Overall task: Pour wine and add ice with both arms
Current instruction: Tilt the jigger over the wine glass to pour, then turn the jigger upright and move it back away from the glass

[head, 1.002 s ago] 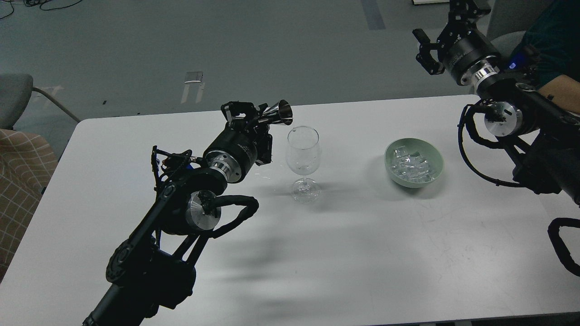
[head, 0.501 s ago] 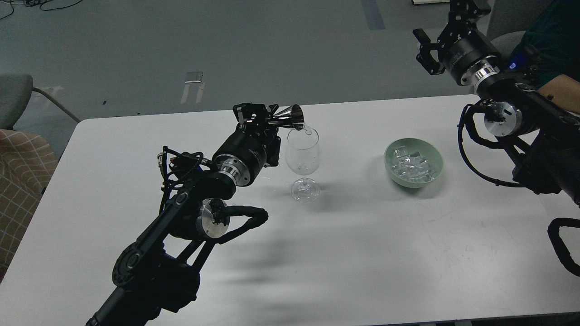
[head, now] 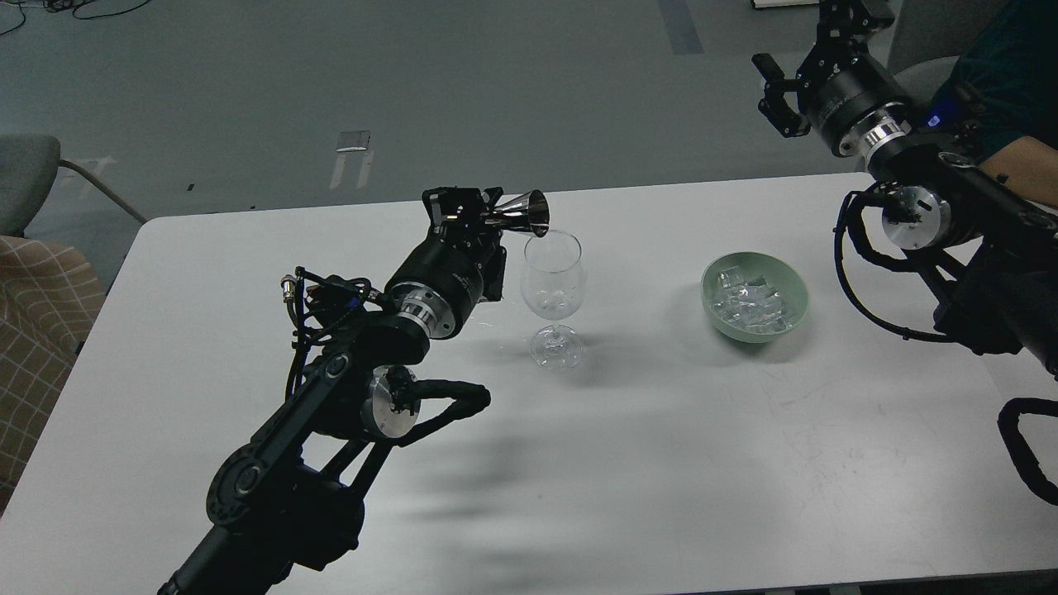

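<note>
Wine pour in hand: left gripper point(head: 471, 216) clamped on shiny metal jigger point(head: 521, 213), tipped at wine glass point(head: 553, 277) rim, 10 o'clock side. Wine itself too clear to spot. Right gripper point(head: 793, 91) fingers apart, holds nothing, up at 1 o'clock from green bowl point(head: 795, 307). Ice point(head: 748, 300) piled inside bowl. Next guess: right gripper dips down, grabs cube.

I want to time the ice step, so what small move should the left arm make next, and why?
Probably hold the tilt a moment, then level the metal jigger. The left gripper has it tipped on its side, mouth at the rim of the wine glass, so the pour looks nearly done. The ice lies untouched in the green bowl.
</note>
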